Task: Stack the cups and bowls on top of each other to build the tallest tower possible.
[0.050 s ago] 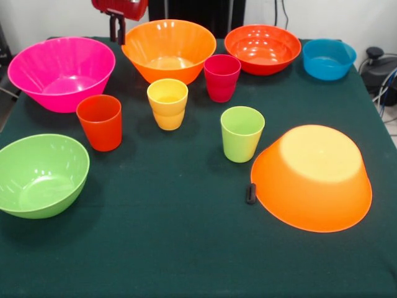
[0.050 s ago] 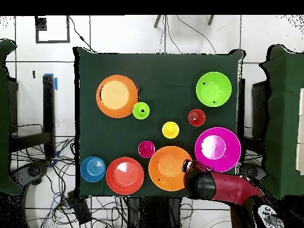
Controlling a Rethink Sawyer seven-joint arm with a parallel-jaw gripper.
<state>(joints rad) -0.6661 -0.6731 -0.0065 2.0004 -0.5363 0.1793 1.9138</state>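
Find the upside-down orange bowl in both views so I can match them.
Front view: the large glossy orange plastic bowl, turned rim down, sits at lower right on the dark green table.
Overhead view: the same bowl is at upper left.
Shared landmark: the small lime green plastic cup right beside it in both.

Bright even light, soft shadows, glare on glossy bowls (image 1: 263, 48).
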